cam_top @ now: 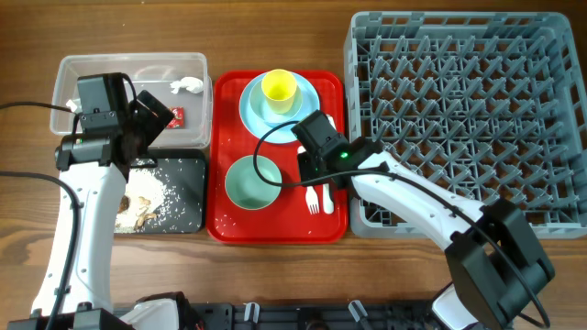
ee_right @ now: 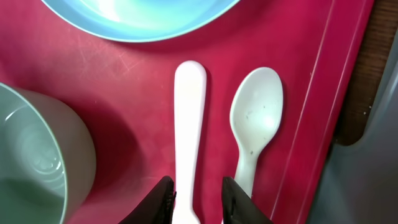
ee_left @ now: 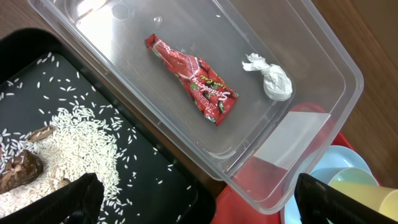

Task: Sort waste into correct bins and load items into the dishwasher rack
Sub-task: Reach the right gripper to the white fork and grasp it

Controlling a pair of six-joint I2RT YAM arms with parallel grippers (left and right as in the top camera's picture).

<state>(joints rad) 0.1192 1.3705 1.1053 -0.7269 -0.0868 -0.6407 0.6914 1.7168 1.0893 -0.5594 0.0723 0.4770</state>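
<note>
The left gripper [ee_left: 198, 186] hangs spread wide and empty over the edge where the tub [ee_left: 323, 68] meets the black tray [ee_left: 155, 177]. In the tub lie the wrapper [ee_left: 193, 78] and, just beside it, the tissue [ee_left: 270, 78]. Rice [ee_left: 74, 137] and brown scraps [ee_left: 22, 171] are strewn in the black tray.

The right gripper [ee_right: 199, 202] is low over the red tray [ee_right: 124, 81], its fingers [ee_right: 165, 199] on either side of the fork [ee_right: 189, 124] handle. Its jaws are nearly closed, but I cannot tell whether they grip it. The spoon [ee_right: 255, 118] lies just beside the fork, bowl up. The green bowl [cam_top: 253, 181] sits near them, with the cup [cam_top: 279, 89] on the plate [cam_top: 252, 105] beyond. The rack [cam_top: 459, 110] stands right of the red tray.
</note>
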